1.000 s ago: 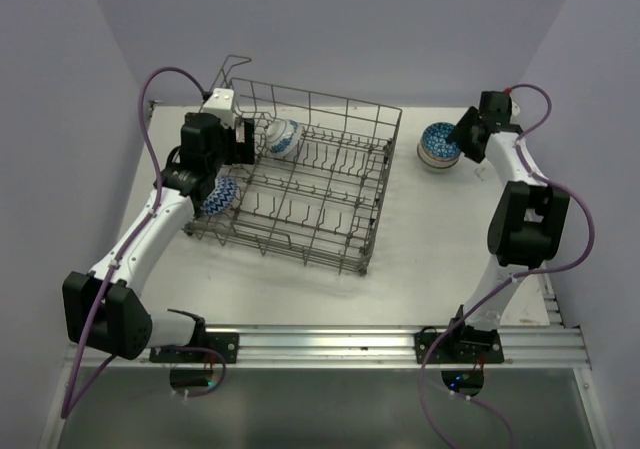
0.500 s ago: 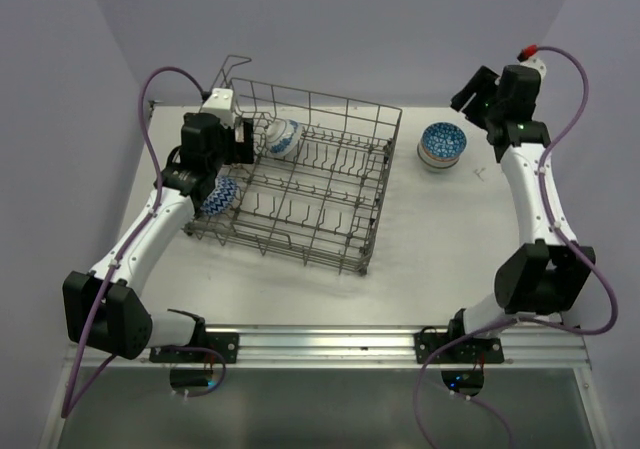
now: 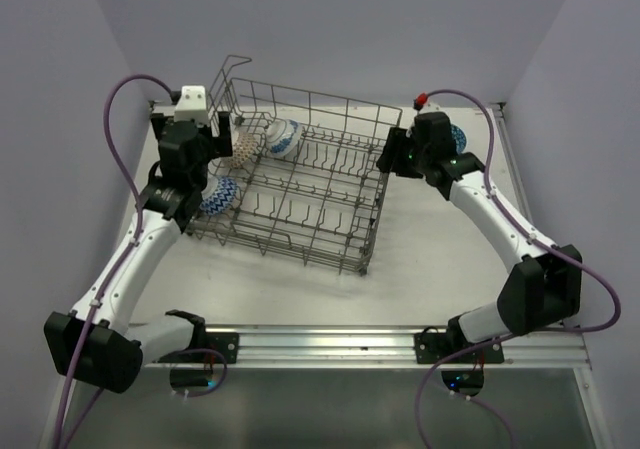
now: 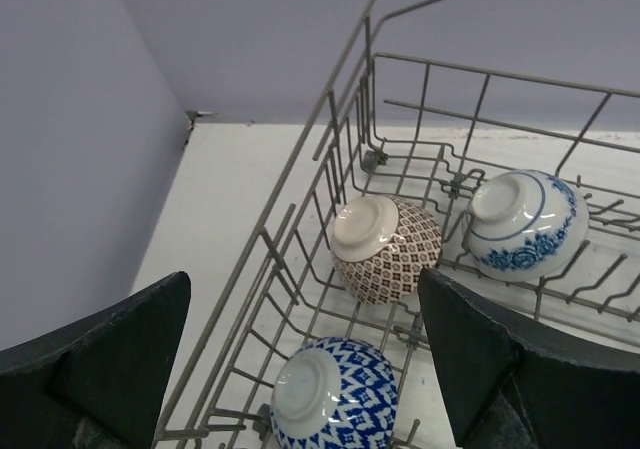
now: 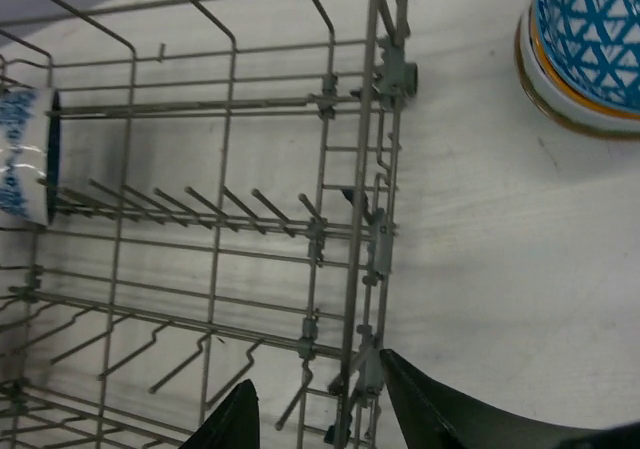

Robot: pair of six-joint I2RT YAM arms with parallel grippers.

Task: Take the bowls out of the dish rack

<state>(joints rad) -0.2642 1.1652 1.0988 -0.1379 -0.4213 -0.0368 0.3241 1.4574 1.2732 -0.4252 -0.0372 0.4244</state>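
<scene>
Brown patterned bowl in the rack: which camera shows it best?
Left wrist view: the brown patterned bowl lies close, foot toward the camera. The top view shows it small and distant; the right wrist view misses it.

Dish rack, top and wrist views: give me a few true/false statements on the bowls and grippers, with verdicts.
1. Three bowls lie in the dish rack: a brown-patterned bowl, a blue-floral white bowl and a blue-patterned bowl. True.
2. The left gripper is shut on the brown-patterned bowl. False: it is open and empty, above the bowls.
3. Stacked bowls sit on the table outside the rack. True.
4. The right gripper holds a bowl. False: it is open and empty, over the rack's edge.
5. The rack's bowls stand open side up. False: they lie tipped, with their foot rings showing.
</scene>
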